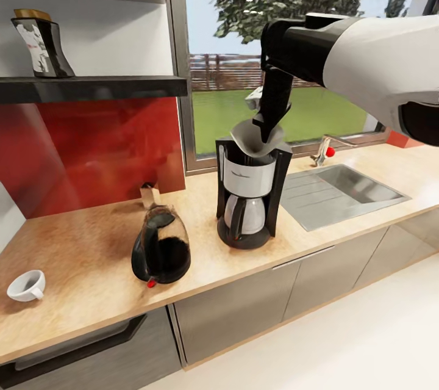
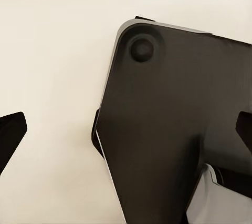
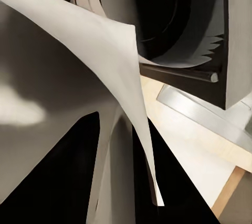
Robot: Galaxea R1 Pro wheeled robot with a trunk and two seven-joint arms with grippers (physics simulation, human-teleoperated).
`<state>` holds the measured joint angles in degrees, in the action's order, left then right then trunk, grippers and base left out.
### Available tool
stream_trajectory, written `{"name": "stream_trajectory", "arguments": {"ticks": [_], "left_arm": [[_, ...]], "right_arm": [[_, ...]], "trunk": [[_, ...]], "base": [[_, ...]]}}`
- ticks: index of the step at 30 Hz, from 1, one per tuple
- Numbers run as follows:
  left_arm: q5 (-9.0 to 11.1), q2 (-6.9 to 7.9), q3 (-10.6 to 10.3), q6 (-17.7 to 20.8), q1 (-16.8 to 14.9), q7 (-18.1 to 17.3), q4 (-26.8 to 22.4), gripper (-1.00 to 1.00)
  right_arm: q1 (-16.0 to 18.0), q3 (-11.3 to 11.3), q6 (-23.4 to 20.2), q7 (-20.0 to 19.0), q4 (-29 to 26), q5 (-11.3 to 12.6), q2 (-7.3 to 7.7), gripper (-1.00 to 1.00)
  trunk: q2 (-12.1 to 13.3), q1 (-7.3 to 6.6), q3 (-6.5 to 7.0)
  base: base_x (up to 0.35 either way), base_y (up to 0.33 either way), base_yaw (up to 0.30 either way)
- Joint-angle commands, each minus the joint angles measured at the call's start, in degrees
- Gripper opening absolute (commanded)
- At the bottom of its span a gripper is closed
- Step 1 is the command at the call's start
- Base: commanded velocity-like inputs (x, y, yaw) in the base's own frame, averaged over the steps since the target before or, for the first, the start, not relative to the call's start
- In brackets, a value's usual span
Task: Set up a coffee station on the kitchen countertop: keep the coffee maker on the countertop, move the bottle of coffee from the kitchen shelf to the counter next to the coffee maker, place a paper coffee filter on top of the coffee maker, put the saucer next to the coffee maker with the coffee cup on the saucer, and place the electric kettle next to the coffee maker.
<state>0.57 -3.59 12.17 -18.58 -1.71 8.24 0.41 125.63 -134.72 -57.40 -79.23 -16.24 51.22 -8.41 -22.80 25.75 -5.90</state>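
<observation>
Your right gripper (image 1: 266,127) is pinched on the paper coffee filter (image 1: 247,137), right over the coffee maker (image 1: 250,195) below it, while your left gripper (image 2: 126,140) hangs wide open, holding nothing.

Pretty clearly a home kitchen. There's a light wood countertop (image 1: 91,243) with grey cabinet fronts (image 1: 238,310) under it, and a red backsplash (image 1: 91,152) on the wall below a dark shelf (image 1: 91,88). The right gripper (image 1: 268,124) hangs right over a coffee maker (image 1: 247,195). To its right there's a steel sink (image 1: 341,191) with a tap (image 1: 326,149) set into the counter, and behind it a big window (image 1: 292,48) looks onto a lawn, a fence and a tree, so it's a house rather than a café.
</observation>
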Motion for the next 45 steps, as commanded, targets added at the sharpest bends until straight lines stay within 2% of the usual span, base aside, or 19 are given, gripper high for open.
{"name": "stream_trajectory", "arguments": {"ticks": [1,45], "left_arm": [[0.05,-0.01,0.13,-0.22,-0.05,0.11,0.06,1.0],[0.12,-0.12,0.15,-0.24,-0.02,0.02,0.12,1.0]], "right_arm": [[0.1,-0.28,-0.61,-0.27,-0.02,0.27,-0.02,-1.0],[0.08,-0.28,-0.61,-0.28,-0.02,0.2,-0.31,-1.0]], "trunk": [[-0.12,0.03,-0.13],[-0.12,0.03,-0.13]], "base": [[0.007,0.0,0.0],[0.034,0.008,0.0]]}}
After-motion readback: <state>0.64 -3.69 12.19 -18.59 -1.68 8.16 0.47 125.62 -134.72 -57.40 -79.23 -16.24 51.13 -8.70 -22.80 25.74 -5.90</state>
